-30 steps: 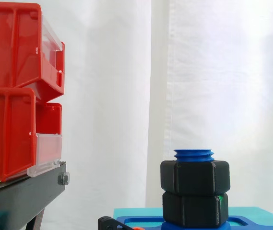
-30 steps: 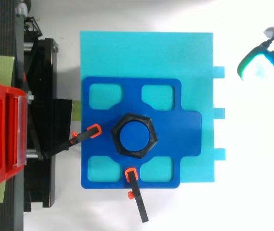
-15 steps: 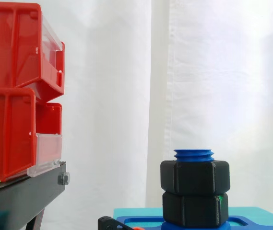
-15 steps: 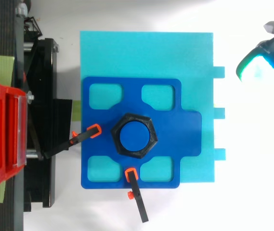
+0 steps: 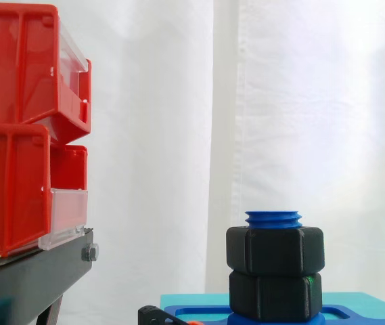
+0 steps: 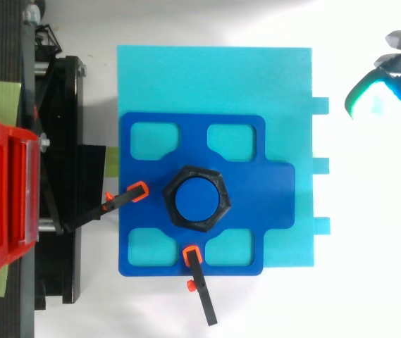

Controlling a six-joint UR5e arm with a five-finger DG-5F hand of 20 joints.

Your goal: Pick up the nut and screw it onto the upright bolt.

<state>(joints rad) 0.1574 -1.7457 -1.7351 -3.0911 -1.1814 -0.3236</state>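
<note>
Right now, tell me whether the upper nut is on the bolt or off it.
On. In the side view the upper nut sits around the blue bolt, stacked on a lower nut, thread showing above it.

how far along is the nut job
Done: two black nuts sit stacked on the upright blue bolt, whose thread pokes above them. In hand: the hand is off beyond the teal base, away from the bolt. Left: likely nothing; it looks finished.

hand (image 6: 385, 84) cut by right edge | bolt (image 5: 273, 219) shaft hidden by nuts (image 5: 275, 250)
</note>
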